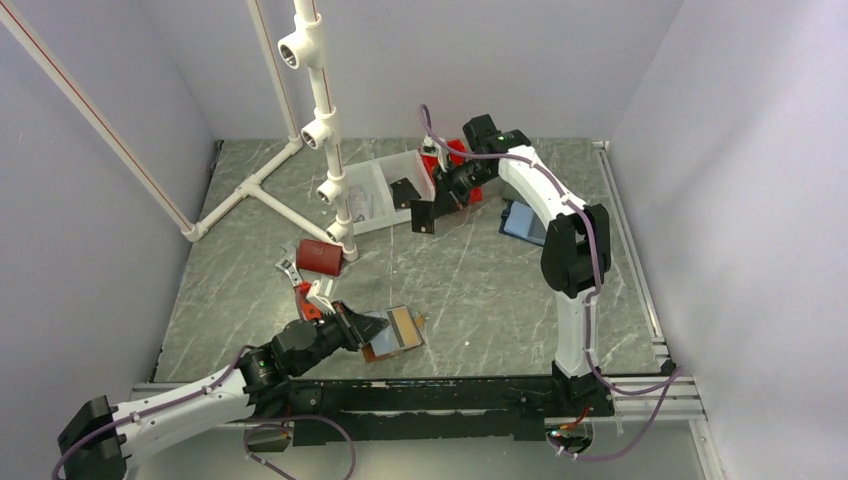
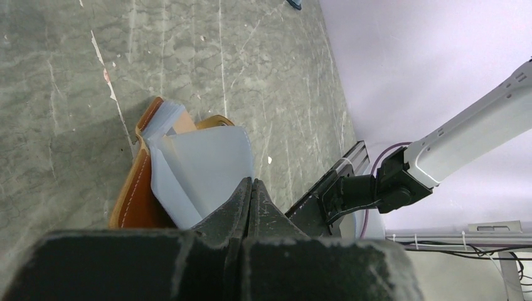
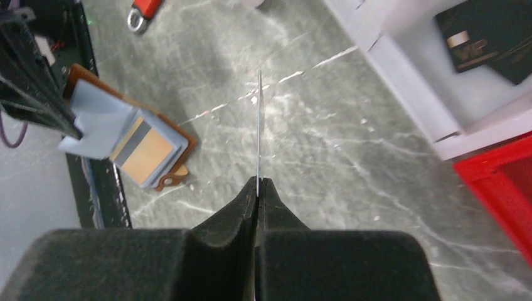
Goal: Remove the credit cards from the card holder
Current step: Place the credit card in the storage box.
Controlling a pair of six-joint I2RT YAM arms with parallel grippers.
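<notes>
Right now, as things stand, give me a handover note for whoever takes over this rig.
Left pincer: shut on the light blue flap of the card holder, at the near side.
Right pincer: shut on a held card, on edge, beside the white tray.
Done: two black cards lie in the tray.
Left: set the held card down, then check the holder. I cannot tell if more cards are inside.

Soft even light, faint shadows; wrist cams blurry up close
</notes>
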